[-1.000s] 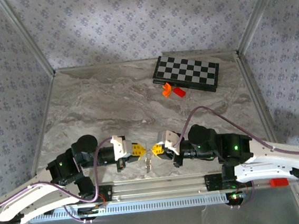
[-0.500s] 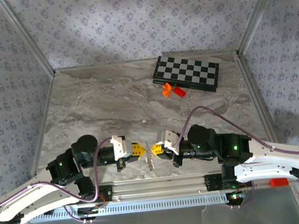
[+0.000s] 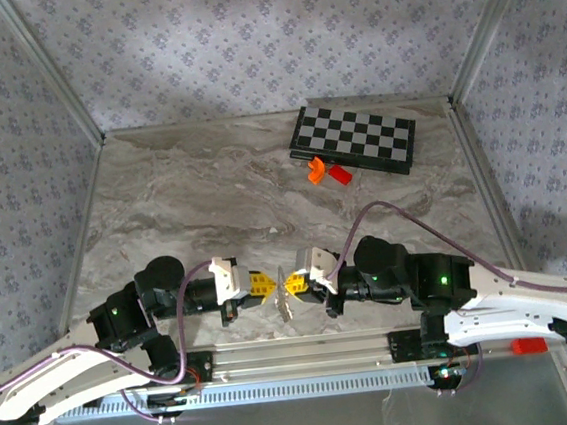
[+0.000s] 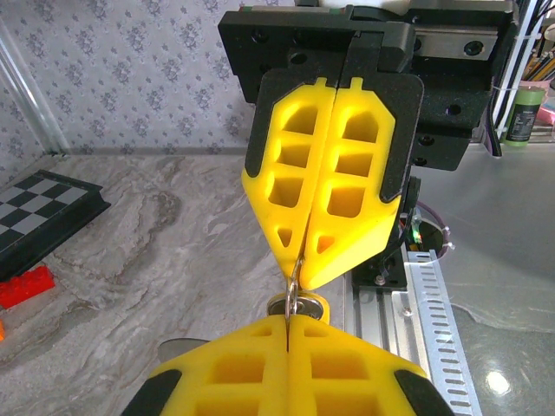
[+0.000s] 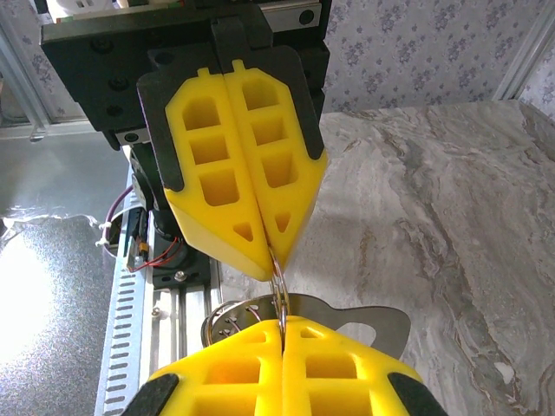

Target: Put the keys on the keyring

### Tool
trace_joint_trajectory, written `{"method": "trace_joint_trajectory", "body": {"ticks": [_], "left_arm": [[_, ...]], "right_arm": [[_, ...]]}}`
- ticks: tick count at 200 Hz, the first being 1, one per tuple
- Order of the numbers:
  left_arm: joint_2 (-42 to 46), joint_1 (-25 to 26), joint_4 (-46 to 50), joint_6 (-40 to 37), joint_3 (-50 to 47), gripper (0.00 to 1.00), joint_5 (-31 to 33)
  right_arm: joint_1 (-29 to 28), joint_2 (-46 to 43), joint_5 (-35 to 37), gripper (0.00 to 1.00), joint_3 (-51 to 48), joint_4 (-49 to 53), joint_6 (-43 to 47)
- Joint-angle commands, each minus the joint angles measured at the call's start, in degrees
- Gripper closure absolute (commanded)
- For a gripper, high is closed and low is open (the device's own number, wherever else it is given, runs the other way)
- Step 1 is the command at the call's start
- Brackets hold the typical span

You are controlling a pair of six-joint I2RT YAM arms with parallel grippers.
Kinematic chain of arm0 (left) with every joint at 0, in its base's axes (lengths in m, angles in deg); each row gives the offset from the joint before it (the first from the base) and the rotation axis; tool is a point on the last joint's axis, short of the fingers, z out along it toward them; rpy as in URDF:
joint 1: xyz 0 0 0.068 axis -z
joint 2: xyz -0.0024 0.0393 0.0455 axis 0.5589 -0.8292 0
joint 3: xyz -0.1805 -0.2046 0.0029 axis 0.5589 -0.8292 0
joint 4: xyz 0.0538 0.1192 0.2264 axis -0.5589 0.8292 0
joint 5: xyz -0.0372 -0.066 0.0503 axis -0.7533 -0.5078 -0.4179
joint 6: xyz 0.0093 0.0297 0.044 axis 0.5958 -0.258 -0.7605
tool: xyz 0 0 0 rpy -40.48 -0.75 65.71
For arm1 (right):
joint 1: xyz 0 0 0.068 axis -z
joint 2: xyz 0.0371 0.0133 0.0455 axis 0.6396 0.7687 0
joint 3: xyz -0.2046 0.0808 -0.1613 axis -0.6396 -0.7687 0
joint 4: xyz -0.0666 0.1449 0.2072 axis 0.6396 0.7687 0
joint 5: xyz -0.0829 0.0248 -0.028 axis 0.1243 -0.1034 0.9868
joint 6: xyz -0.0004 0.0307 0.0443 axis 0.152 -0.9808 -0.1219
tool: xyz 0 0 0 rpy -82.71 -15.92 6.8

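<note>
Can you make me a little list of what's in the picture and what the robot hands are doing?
Left gripper: shut, pinching the ring
Right gripper: shut, pinching the same ring
Key: just under the ring, hanging from it
Chessboard: far right of the table
Blocks: orange block and red block, beside the chessboard
</note>
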Motion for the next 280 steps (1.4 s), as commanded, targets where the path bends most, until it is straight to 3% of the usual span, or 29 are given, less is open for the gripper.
{"method": "trace_joint_trajectory", "body": {"ticks": [1,200,280], "left_arm": [[0.2,0.3,-1.3,-0.5,0.4,1.00,0.6],[-5.2,0.4,2.0,-1.3,3.2,1.00,2.0],[-4.8,0.4,-0.7,0.2,3.1,1.00,0.4]], "right_arm": [[0.1,0.1,-1.2,1.00,0.3,-1.5,-0.5],[0.2,3.9,0.1,1.00,5.7,7.0,4.6],[0.1,3.8,0.4,1.00,4.7,7.8,5.7]]}}
